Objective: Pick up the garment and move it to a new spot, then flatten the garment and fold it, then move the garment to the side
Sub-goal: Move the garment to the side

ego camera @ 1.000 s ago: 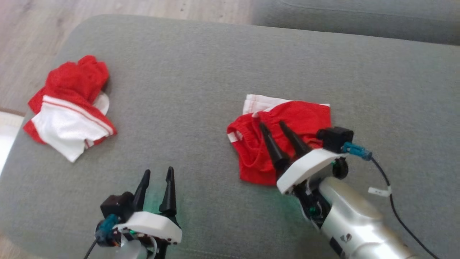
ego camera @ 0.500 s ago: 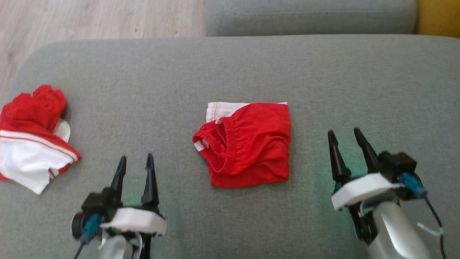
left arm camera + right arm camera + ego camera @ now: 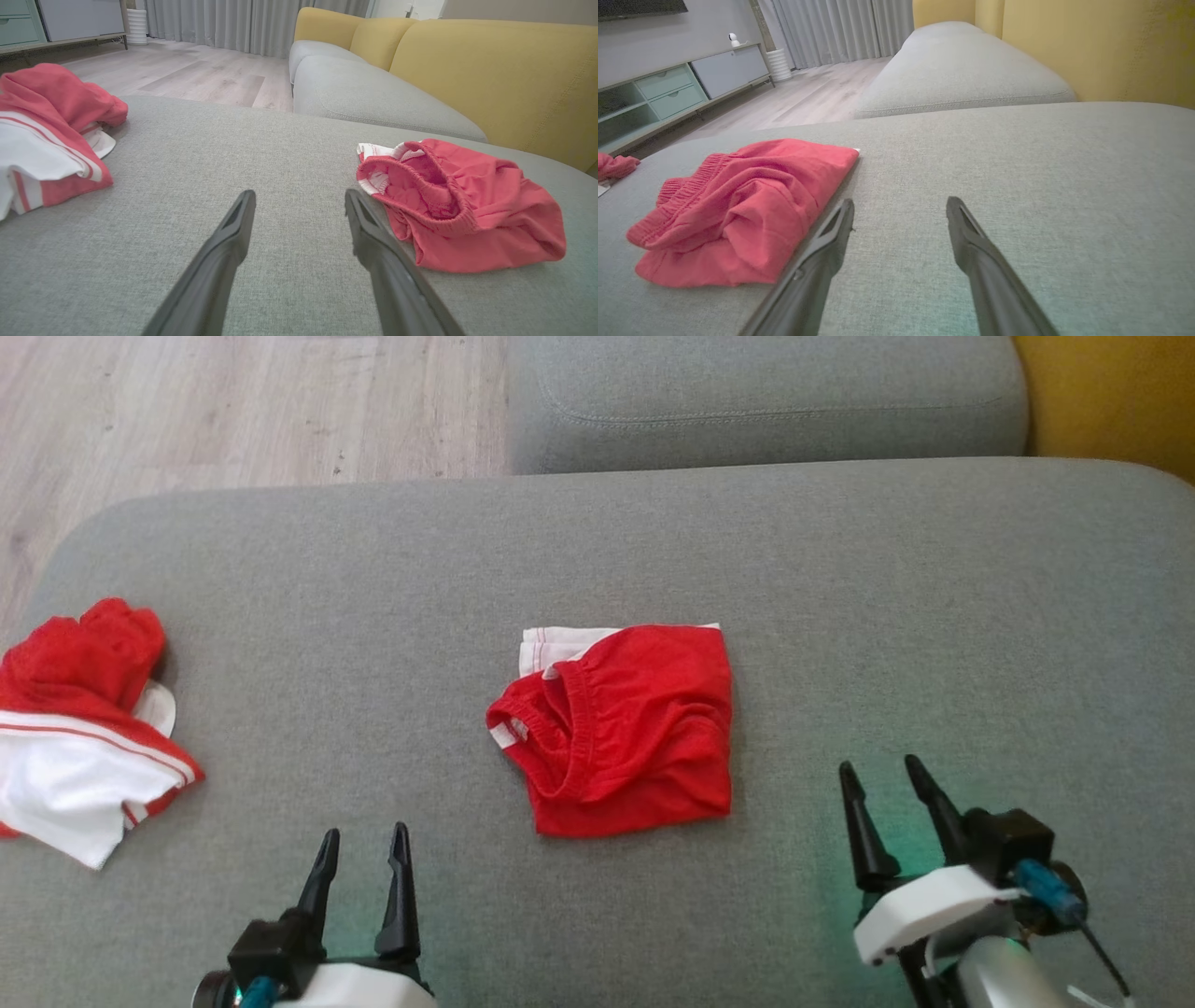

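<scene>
Withdrawing from the garment (image 3: 621,728), the right gripper (image 3: 878,765) sits lower right, fingers open and empty, like the left gripper (image 3: 364,832). The garment lies folded at frame centre; moving it aside likely remains.

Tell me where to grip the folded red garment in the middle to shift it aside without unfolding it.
Pinch the garment at its right edge, coming in low from the right with the open right gripper. That edge looks straight and layered and lies nearest it; the left side, with the ribbed opening, is bunched and would probably unfold.
</scene>
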### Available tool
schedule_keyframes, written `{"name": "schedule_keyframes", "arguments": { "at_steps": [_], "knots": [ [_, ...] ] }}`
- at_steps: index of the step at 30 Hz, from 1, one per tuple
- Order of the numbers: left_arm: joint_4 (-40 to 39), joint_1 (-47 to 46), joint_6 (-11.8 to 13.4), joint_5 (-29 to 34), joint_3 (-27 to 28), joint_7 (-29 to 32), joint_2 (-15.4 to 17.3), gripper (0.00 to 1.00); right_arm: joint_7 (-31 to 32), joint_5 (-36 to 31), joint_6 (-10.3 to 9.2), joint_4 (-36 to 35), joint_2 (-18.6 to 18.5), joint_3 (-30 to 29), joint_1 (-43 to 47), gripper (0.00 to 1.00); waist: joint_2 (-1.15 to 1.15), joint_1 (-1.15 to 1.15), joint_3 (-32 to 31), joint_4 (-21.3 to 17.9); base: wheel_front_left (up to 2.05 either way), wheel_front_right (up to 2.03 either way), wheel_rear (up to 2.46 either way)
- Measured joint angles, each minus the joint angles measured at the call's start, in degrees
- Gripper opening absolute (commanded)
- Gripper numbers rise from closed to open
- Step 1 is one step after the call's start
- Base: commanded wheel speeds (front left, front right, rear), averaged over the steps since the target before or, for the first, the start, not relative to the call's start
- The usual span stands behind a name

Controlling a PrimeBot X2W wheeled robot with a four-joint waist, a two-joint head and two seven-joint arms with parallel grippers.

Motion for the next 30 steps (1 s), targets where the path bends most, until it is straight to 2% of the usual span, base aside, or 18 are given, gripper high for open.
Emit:
{"name": "schedule_keyframes", "arguments": {
  "at_steps": [4,10,16,17,18,26,30],
  "knots": [
    [-0.2,-0.2,0.0,0.0,-0.4,0.0,0.0,1.00,0.0,-0.1,0.00,0.0,0.0,3.1,-0.2,1.00,0.00,0.00,0.4,0.3,0.00,0.00,0.00],
    [-0.2,-0.5,-0.1,-0.5,-1.6,0.0,0.0,1.00,0.0,0.2,0.01,2.1,0.0,13.0,-3.4,1.00,0.00,0.01,1.6,1.6,0.00,0.00,0.00],
    [0.1,-1.0,-0.6,-1.0,-1.9,0.0,0.0,1.00,0.0,2.0,0.01,8.0,0.0,16.5,-7.8,1.00,0.00,0.01,2.7,3.5,0.00,0.00,0.00],
    [0.1,-1.2,-0.6,-1.0,-1.9,0.0,0.0,1.00,0.0,2.1,0.01,8.6,0.0,16.7,-8.3,0.64,0.00,0.01,2.8,3.7,0.00,0.00,0.00],
    [0.1,-1.4,-0.6,-1.0,-1.9,0.0,0.0,1.00,0.0,2.4,0.01,8.9,0.0,16.9,-8.7,0.01,0.00,0.01,3.0,3.8,0.00,0.00,0.00],
    [0.3,-2.0,-1.0,-1.6,-1.9,0.0,0.0,1.00,0.0,3.1,0.01,12.5,0.0,18.0,-9.3,0.00,0.00,0.01,3.1,4.2,0.00,0.00,0.00],
    [0.7,-1.9,-1.0,-1.9,-1.8,0.0,0.0,1.00,0.0,3.1,0.01,10.2,0.0,18.0,-8.6,0.00,0.00,0.01,2.6,3.6,0.00,0.00,0.00]
  ]
}}
